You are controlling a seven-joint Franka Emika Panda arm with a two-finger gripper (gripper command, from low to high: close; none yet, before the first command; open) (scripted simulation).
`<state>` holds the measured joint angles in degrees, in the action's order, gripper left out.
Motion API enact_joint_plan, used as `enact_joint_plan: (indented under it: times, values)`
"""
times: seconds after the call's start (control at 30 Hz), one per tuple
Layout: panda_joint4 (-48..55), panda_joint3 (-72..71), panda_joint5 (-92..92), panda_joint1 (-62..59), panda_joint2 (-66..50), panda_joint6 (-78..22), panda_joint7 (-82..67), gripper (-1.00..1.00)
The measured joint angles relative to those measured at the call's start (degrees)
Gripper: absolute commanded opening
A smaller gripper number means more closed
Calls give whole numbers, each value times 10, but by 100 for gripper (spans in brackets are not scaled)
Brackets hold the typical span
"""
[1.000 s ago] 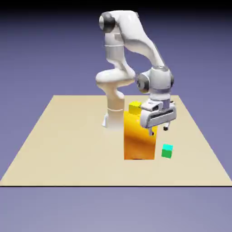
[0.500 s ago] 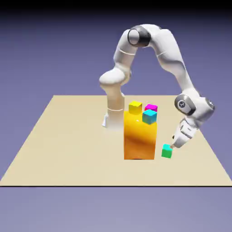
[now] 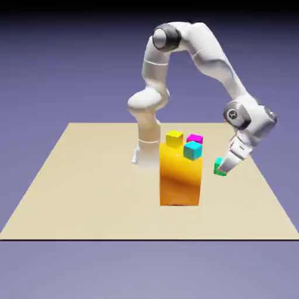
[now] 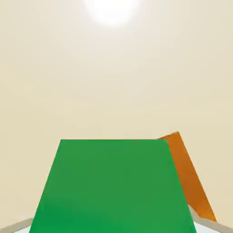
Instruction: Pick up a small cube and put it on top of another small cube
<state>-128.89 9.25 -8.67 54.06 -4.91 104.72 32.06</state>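
The small cube (image 3: 219, 169), green-sided with a turquoise top, hangs above the table at the exterior view's right, just right of the tall orange block (image 3: 180, 178). My gripper (image 3: 223, 166) is shut on it, the hand tilted down from the upper right. In the hand view the cube's green face (image 4: 113, 186) fills the lower middle, with grey fingertips (image 4: 16, 225) just showing at the bottom corners. On the orange block's top stand a yellow cube (image 3: 174, 138), a magenta cube (image 3: 195, 139) and a cyan cube (image 3: 193, 150).
The beige table (image 3: 87, 187) spreads wide to the exterior view's left and front. The arm's base stands behind the orange block. A sliver of the orange block (image 4: 189, 177) shows to the right of the held cube in the hand view.
The hand swung from beside the orange block down to the green cube on the table, closed on it, and has lifted it off the surface.
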Motion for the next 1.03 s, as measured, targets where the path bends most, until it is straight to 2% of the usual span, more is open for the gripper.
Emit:
enact_joint_plan:
  times: [0.4, 0.97, 1.0, 1.03]
  values:
    - [-26, 9, 5, -20, 235, -214, 43, -100]
    - [-130, -292, 71, -352, 258, -114, -40, -100]
    - [-135, -305, 74, -367, 259, -109, -44, 100]
    - [-135, -305, 73, -367, 259, -109, -44, 100]
